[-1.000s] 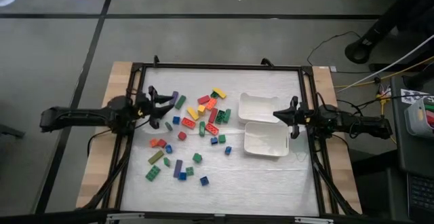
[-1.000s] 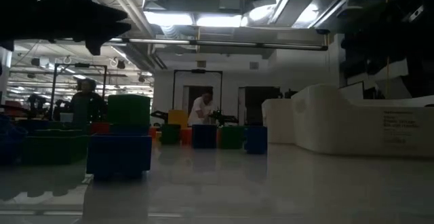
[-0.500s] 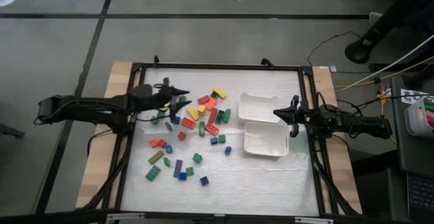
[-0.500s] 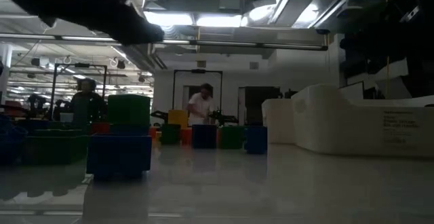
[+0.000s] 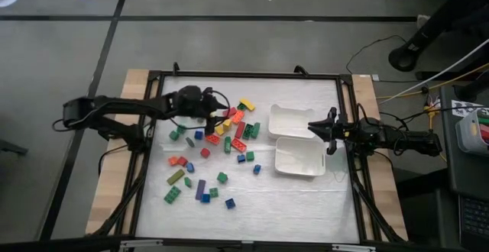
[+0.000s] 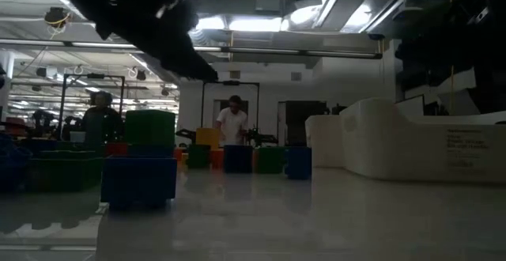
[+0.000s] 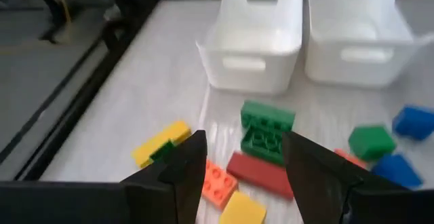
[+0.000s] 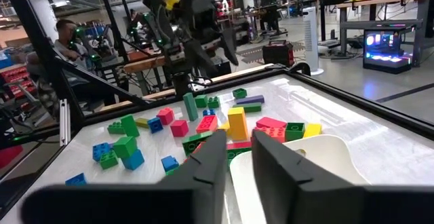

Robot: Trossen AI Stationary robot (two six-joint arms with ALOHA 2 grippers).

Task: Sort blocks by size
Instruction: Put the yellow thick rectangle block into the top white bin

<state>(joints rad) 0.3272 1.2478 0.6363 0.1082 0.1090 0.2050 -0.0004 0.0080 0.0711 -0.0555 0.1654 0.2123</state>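
Several coloured blocks lie scattered on the white table top, a cluster in the middle [image 5: 233, 126] and a looser group nearer the front left [image 5: 191, 182]. My left gripper [image 5: 219, 115] is open and empty, hovering above the cluster's far left part. In the left wrist view its fingers [image 7: 241, 166] stand over an orange brick [image 7: 218, 180], a red bar [image 7: 261, 174] and green bricks [image 7: 266, 125]. My right gripper [image 5: 312, 128] is open and empty, waiting above the right edge of the two white trays; it also shows in its own wrist view [image 8: 239, 155].
Two white rectangular trays stand right of the blocks, one farther back [image 5: 289, 120] and one nearer the front [image 5: 299, 157]. A black frame [image 5: 244, 75] runs around the table top. Bare table lies along the front edge. People and shelving show in the room beyond.
My left gripper has travelled from the table's left edge toward the right, and now hangs over the middle cluster of blocks. The blocks and trays have stayed where they were.
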